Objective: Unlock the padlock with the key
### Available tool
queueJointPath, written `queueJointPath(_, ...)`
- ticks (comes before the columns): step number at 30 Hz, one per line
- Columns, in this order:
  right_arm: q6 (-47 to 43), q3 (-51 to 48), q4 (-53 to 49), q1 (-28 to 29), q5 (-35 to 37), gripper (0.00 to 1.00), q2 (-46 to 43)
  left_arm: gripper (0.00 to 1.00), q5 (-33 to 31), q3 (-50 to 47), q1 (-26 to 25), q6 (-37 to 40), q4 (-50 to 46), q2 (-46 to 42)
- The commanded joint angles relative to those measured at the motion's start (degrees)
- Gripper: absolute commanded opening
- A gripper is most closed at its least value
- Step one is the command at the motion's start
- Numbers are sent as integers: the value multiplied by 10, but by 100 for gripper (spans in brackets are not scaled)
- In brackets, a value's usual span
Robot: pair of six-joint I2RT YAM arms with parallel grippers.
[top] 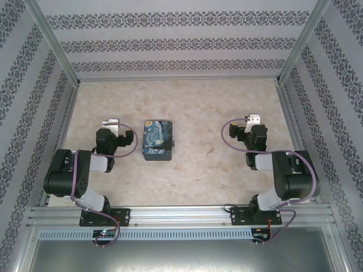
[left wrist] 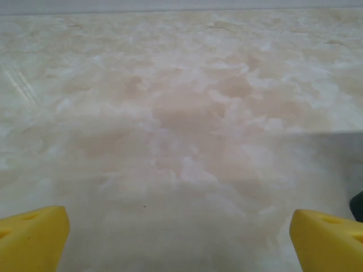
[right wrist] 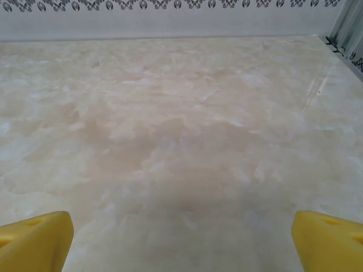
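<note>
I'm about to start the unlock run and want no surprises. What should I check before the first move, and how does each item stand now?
1. Left gripper open and empty: ok, yellow fingers wide apart with nothing between them.
2. Right gripper open and empty: ok, same.
3. Key found: ok, it lies on the table between the tin and the right arm, touching neither.
4. Padlock found: cannot tell; there is just a small dark speck at the tin's right edge.
5. Which way the key points: cannot tell, too small.
6. Tin apart from the left arm: ok, beside it, not touching.
</note>
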Motion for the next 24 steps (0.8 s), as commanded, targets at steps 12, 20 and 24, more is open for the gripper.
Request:
queueJointPath(12, -6, 5, 13, -4, -9, 98, -8, 100, 13, 26, 7, 5, -24, -1)
queueJointPath(20, -2, 8, 10, -6, -15, 98, -6, 100, 8, 33, 8, 3, -33, 1)
queueJointPath(24, 1, 8, 11, -10, -23, 98, -4, 100, 3, 34, 7, 2, -36, 2)
